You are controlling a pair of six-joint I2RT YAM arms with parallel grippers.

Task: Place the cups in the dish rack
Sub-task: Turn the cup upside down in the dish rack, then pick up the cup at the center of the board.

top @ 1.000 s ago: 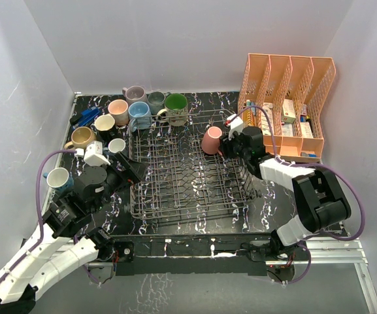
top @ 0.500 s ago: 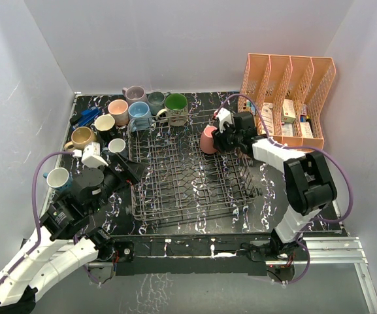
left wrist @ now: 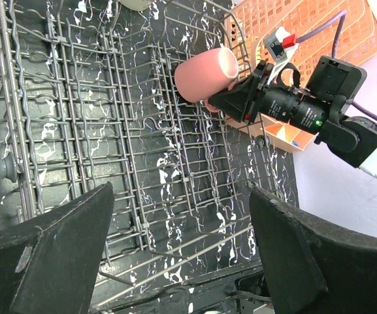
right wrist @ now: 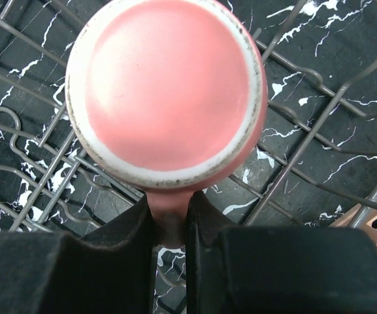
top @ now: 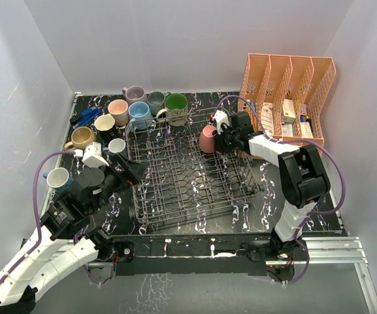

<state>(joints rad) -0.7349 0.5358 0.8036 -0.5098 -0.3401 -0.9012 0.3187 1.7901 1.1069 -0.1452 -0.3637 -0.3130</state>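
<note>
A pink cup (top: 208, 139) hangs tilted over the back right part of the dish rack (top: 195, 216). My right gripper (top: 220, 139) is shut on its handle. In the right wrist view the pink cup's (right wrist: 165, 91) base faces the camera, and the right gripper (right wrist: 170, 219) pinches the handle between its fingers above the dish rack's wires (right wrist: 319, 124). My left gripper (top: 128, 170) stands open over the rack's left side with nothing in it. The left wrist view looks between the left gripper's (left wrist: 181, 255) jaws at the rack (left wrist: 110, 131) and the pink cup (left wrist: 201, 73). Several other cups stand left of and behind the rack, among them peach (top: 118, 111), light blue (top: 139, 114) and tan (top: 82, 137).
An orange mesh organizer (top: 286, 85) stands at the back right, close behind my right arm. A green-lined mug (top: 175, 108) and a grey one (top: 156, 101) touch the rack's back edge. A white cup (top: 58, 178) sits by my left arm. White walls close in on three sides.
My right gripper has turned and come down a little with the pink cup, shifting it slightly left, and its fingers have tightened on the handle. The left arm has barely moved.
</note>
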